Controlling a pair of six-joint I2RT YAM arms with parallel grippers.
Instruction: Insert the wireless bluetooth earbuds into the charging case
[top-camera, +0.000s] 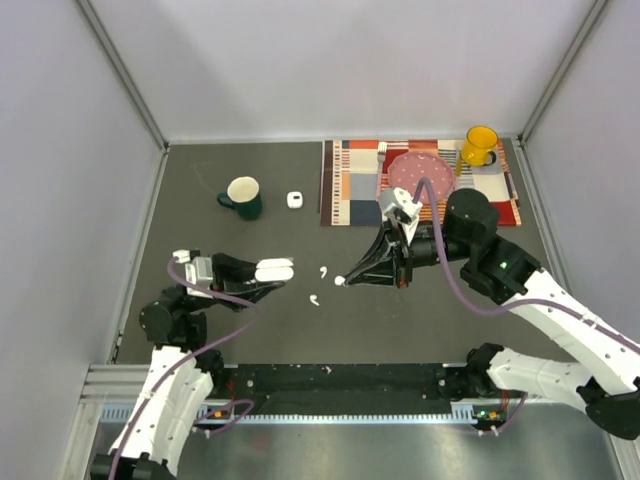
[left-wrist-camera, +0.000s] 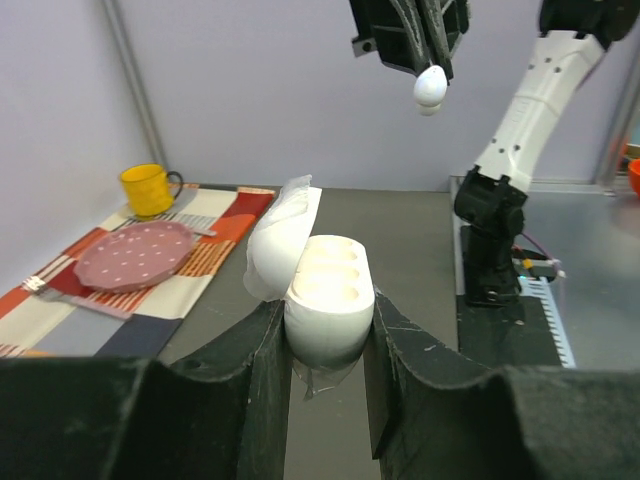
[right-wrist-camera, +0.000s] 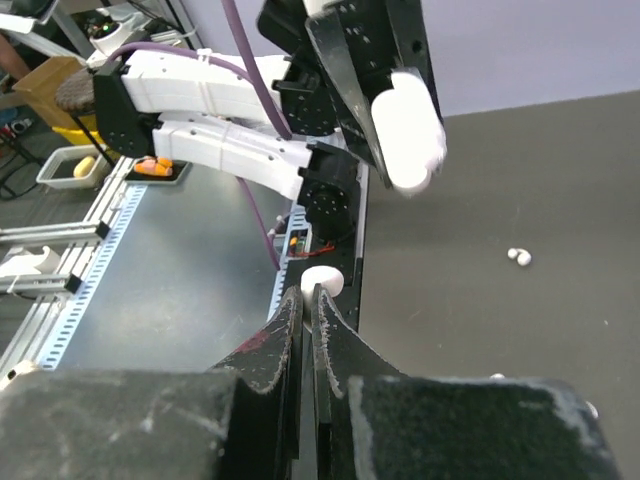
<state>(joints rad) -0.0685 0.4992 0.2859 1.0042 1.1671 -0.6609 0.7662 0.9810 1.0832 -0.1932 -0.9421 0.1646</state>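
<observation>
My left gripper (top-camera: 268, 272) is shut on the open white charging case (top-camera: 273, 268) and holds it above the dark table. In the left wrist view the case (left-wrist-camera: 328, 295) sits between the fingers with its lid (left-wrist-camera: 282, 238) tipped back to the left and its sockets facing up. My right gripper (top-camera: 345, 279) is shut on one white earbud (top-camera: 340, 281), just right of the case. That earbud shows at the fingertips in the right wrist view (right-wrist-camera: 322, 281) and high up in the left wrist view (left-wrist-camera: 430, 87). Two more earbuds (top-camera: 323, 271) (top-camera: 314, 299) lie on the table between the grippers.
A second small white case (top-camera: 294, 200) and a green mug (top-camera: 242, 197) stand at the back left. A striped placemat (top-camera: 350, 185) at the back right carries a pink plate (top-camera: 432, 168) and a yellow mug (top-camera: 479, 146). Walls enclose the table.
</observation>
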